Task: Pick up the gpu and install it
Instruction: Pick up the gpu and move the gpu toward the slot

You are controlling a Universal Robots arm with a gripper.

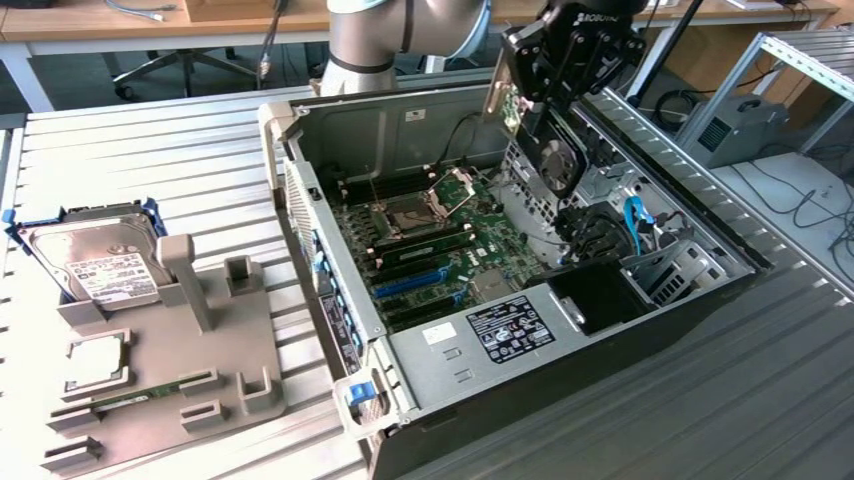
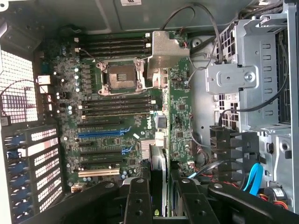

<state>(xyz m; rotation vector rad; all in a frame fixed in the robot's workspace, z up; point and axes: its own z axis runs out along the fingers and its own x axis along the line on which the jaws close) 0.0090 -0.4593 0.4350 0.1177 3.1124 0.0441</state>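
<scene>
gpu [image 1: 555, 162]: hanging upright at the upper right of the exterior view, its fan face showing. It is hovering over the far end of the open case and is not yet seated in a slot.
hard drive [image 1: 96, 262]: leaning in the gray holder [image 1: 200, 350] at the exterior view's left, with its white label facing up.
memory stick [image 1: 134, 392]: lying flat in the holder, at the lower left of the frame.
computer case [image 1: 441, 385]: lying on its side at the centre, with its inside facing up.
motherboard [image 1: 427, 250]: lying exposed inside the case, with 1 blue slot [image 1: 407, 283] showing among black ones.
gripper [image 1: 545, 100]: clamping the gpu from above at the upper right. In the wrist view its 2 fingers [image 2: 138, 200] are pressing on either side of the card's edge, over the motherboard.
</scene>
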